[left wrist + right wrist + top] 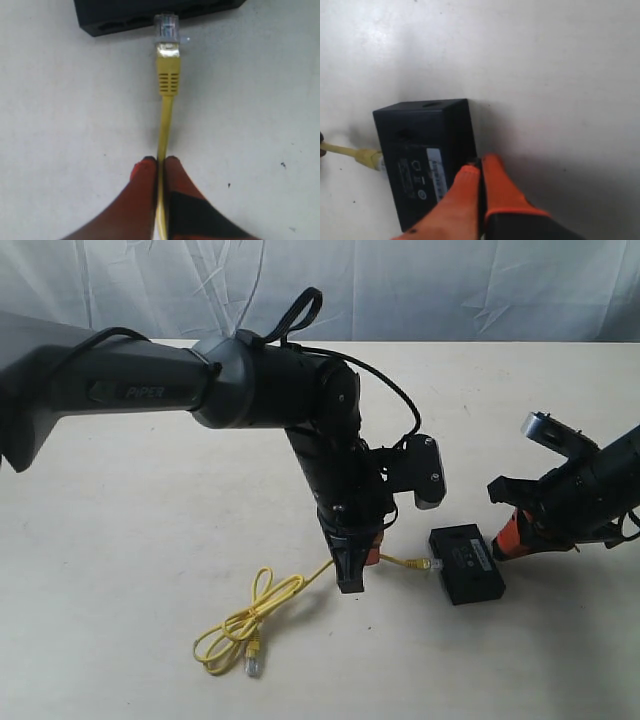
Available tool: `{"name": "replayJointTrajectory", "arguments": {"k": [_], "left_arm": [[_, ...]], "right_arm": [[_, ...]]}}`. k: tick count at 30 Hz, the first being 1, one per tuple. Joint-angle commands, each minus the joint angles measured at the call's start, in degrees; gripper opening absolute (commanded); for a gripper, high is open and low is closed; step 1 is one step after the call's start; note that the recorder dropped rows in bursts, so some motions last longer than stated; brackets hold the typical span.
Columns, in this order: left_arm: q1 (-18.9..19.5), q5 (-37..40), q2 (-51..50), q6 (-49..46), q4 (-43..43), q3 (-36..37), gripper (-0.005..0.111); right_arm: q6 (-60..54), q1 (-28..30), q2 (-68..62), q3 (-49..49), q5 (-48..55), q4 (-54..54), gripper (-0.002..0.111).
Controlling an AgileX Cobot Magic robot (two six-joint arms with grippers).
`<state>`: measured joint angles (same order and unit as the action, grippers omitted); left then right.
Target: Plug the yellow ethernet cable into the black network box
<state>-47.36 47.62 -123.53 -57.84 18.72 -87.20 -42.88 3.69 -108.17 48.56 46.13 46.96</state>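
Left wrist view gives us the closest look. The left gripper (159, 161) has its two red fingers pressed together on the yellow ethernet cable (164, 125), a short way behind the yellow boot. The cord runs straight from the fingers to the clear plug (166, 27), and the tip of this plug meets one of the ports in the side of the black network box (125, 12). It is not fully inside.

In the exterior view we see the box lying flat on the table (120, 520), right of the middle and closer to the near edge. The rest of the cable lies in loose loops (240, 625) toward the near edge, left of the box, with the second plug (254, 665) free beside them.

The right gripper (480, 162) has its orange fingers closed together with nothing between them. Their tips rest against the edge of the box on the side away from the ports, next to the white label (436, 172).
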Motion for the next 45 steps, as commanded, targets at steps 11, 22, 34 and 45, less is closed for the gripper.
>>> {"name": "replayJointTrajectory", "arguments": {"k": [11, 22, 34, 45], "left_arm": [[-0.13, -0.07, 0.84, 0.32, 0.93, 0.21, 0.000], [-0.13, -0.21, -0.67, 0.20, 1.21, 0.21, 0.000], [-0.13, -1.35, 0.12, 0.67, 2.46, 0.21, 0.000], [-0.13, -1.21, 0.12, 5.25, 2.59, 0.21, 0.000]], "right_arm": [[-0.39, 0.21, -0.85, -0.24, 1.67, 1.24, -0.001], [-0.39, 0.21, -0.96, -0.24, 1.68, 1.33, -0.001], [-0.63, 0.21, -2.13, -0.33, 3.44, 2.19, -0.001], [1.11, 0.21, -2.13, -2.54, 3.22, 2.54, -0.001]]}}
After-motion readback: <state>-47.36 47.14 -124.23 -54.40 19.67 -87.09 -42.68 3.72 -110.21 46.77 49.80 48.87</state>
